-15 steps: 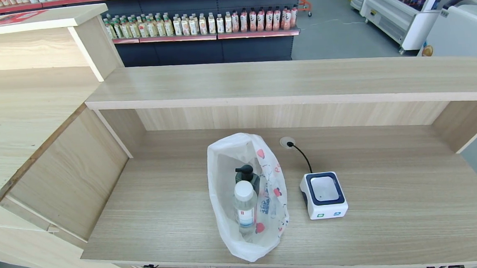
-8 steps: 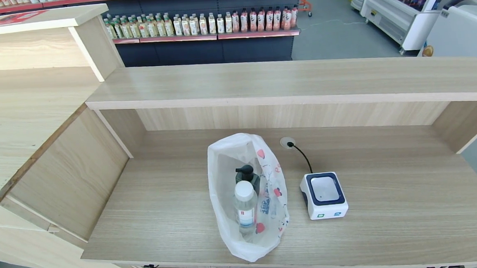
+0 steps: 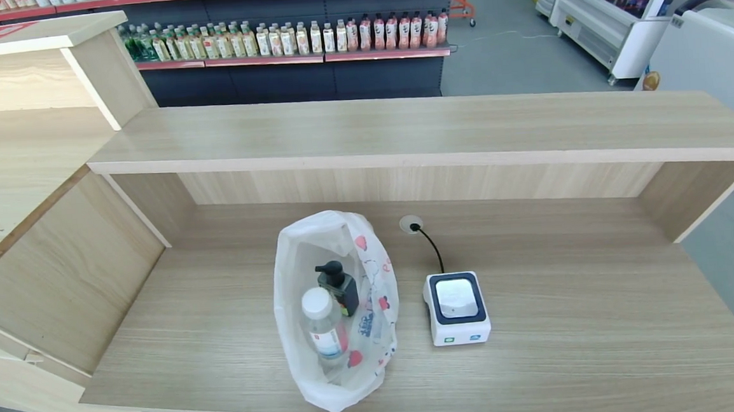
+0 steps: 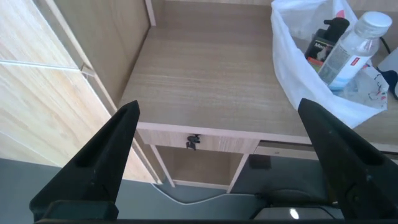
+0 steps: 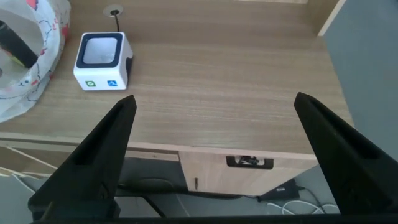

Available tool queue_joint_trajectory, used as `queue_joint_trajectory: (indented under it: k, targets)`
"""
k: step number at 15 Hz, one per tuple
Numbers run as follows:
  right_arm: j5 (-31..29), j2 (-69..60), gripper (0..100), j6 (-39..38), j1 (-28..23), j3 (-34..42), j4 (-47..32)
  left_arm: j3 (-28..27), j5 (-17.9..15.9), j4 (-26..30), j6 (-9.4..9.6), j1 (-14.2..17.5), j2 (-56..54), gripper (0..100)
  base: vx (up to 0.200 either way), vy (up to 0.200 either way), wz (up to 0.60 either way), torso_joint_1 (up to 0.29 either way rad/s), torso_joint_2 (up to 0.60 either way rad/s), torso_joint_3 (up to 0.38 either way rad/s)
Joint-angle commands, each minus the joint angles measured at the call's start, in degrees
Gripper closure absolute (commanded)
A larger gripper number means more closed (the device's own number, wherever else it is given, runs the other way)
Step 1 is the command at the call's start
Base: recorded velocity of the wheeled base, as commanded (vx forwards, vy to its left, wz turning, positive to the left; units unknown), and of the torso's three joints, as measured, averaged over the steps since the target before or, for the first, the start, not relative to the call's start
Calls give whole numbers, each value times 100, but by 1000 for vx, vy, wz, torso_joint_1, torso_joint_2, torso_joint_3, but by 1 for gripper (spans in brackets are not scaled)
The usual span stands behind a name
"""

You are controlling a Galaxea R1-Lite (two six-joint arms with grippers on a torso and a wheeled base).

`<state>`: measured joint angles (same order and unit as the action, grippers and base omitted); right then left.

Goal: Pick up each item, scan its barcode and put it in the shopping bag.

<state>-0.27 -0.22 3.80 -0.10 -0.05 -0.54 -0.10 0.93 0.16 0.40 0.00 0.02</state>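
A white shopping bag (image 3: 290, 281) with red prints stands open on the wooden counter (image 3: 571, 321). Inside it are a clear bottle (image 3: 325, 328) with a white cap and a dark pump bottle (image 3: 341, 288). The white barcode scanner (image 3: 457, 308) sits just right of the bag, its cable running to a hole (image 3: 411, 223). My left gripper (image 4: 217, 155) hangs open and empty before the counter's front edge, left of the bag (image 4: 311, 87). My right gripper (image 5: 214, 155) is open and empty too, off the front edge to the right of the scanner (image 5: 102, 59).
A raised shelf (image 3: 400, 127) runs along the back of the counter, with side walls at left (image 3: 59, 276) and right (image 3: 704, 198). A drawer lock (image 4: 193, 142) sits under the front edge. Store shelves of bottles (image 3: 306, 38) stand behind.
The whole head picture has shifted, so the camera has moved; bag, bottles and scanner keep their places on the counter.
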Motion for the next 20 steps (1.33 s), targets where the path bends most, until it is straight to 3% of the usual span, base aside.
queue_joint_trajectory:
  k: [1,7,8,11,14,20]
  targets:
    - [0,22,0,15,1,-4,1,1,4,2,4,0,-2,0,0,-200,0,-2,2,2]
    - [0,22,0,24,1,-4,1,1,4,2,-23,0,-2,0,0,-33,0,1,0,0]
    - [0,22,100,-11,1,-4,-8,1,4,2,-23,0,-2,0,0,0,0,0,0,0]
    - [0,22,100,-11,1,-4,-8,1,4,2,-31,0,-2,0,0,0,0,0,0,0]
    - [0,22,100,-11,1,-4,-8,1,4,2,-58,0,-2,0,200,0,0,-6,-2,7]
    - [0,22,100,-11,1,-4,-8,1,4,2,-40,0,-2,0,0,0,0,0,0,0]
